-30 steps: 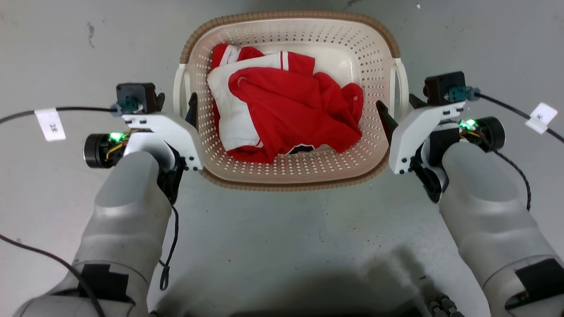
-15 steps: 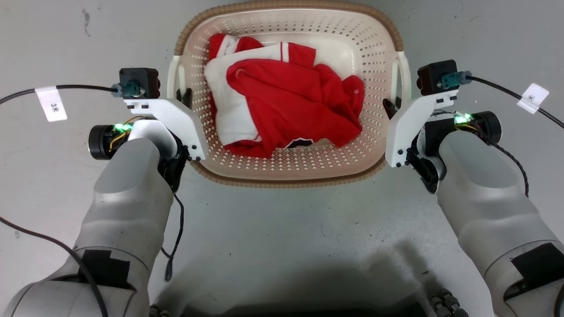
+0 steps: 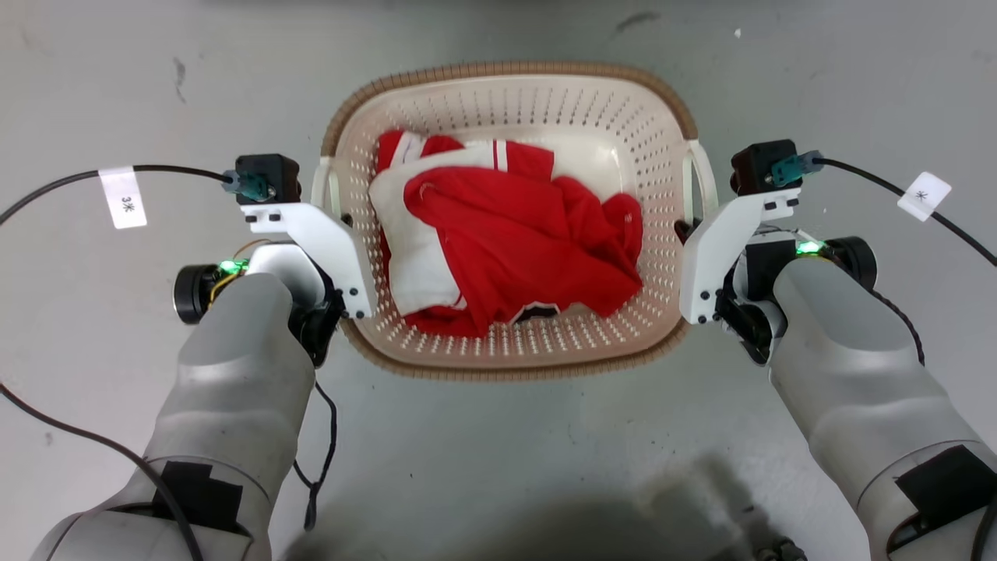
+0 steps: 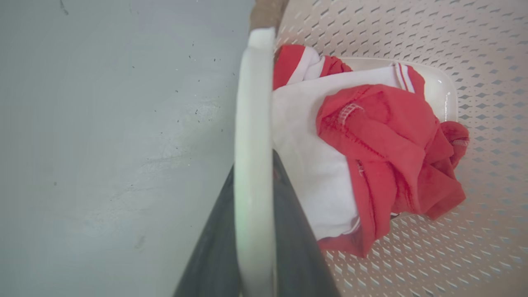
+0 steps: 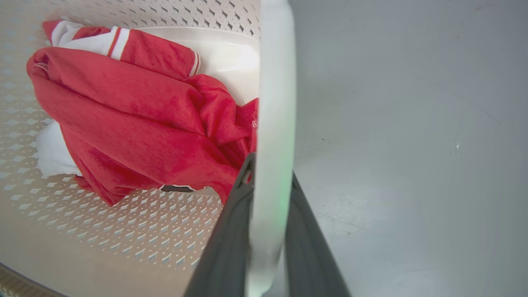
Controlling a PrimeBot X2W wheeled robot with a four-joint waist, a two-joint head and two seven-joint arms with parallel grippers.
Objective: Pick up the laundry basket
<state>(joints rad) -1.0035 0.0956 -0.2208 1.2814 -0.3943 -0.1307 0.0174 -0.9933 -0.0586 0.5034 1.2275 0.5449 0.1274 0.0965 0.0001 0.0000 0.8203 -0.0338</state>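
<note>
The laundry basket (image 3: 510, 109) is cream, its walls dotted with regular rows of small holes, under a brown woven-look rim (image 3: 506, 68), with white side handles (image 3: 320, 187). The clothing (image 3: 514, 249) inside is red and white, with striped trim. The floor (image 3: 498, 452) is mottled grey; the arms (image 3: 234, 374) pale grey.

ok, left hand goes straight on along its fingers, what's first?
The left hand straddles the white handle of the laundry basket; sliding on along it, it likely meets the brown rim first, though depth is unclear.
</note>
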